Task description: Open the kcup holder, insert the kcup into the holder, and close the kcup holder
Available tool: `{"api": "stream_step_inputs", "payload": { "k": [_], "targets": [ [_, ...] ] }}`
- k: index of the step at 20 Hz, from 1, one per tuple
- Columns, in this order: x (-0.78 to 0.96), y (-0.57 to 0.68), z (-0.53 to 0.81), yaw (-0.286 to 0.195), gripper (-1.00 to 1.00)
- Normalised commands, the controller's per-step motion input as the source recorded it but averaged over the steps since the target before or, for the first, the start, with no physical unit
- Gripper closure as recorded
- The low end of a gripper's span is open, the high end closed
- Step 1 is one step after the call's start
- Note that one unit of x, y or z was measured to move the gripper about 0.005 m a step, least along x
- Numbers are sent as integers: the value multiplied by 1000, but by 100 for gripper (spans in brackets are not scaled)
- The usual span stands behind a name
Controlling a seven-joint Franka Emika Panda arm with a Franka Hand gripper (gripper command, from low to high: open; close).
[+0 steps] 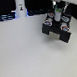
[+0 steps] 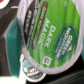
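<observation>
We are seeing the kcup [image 2: 47, 32] showing a green lid with white lettering and a whitish rim. The kcup holder [image 1: 57, 31] is appearing black. The counter [image 1: 22, 52] is reading pale grey-white. The bottle-like object [image 1: 21, 8] is showing white with a blue glow.

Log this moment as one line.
gripper: over black boxy kcup holder | green-topped round kcup: close under wrist camera | grip: unclear

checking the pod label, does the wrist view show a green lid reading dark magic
Yes, the kcup fills the wrist view, its green lid printed with the words Dark Magic.
</observation>
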Motion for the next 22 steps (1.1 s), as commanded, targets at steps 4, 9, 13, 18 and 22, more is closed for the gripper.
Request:
{"api": "stream_step_inputs", "payload": {
  "k": [4, 9, 13, 18, 22],
  "targets": [
    [86, 173, -148, 32, 100],
    [135, 100, 201, -3, 100],
    [271, 65, 458, -42, 100],
    [16, 36, -168, 44, 100],
    [-66, 6, -270, 48, 100]
  ]
}}
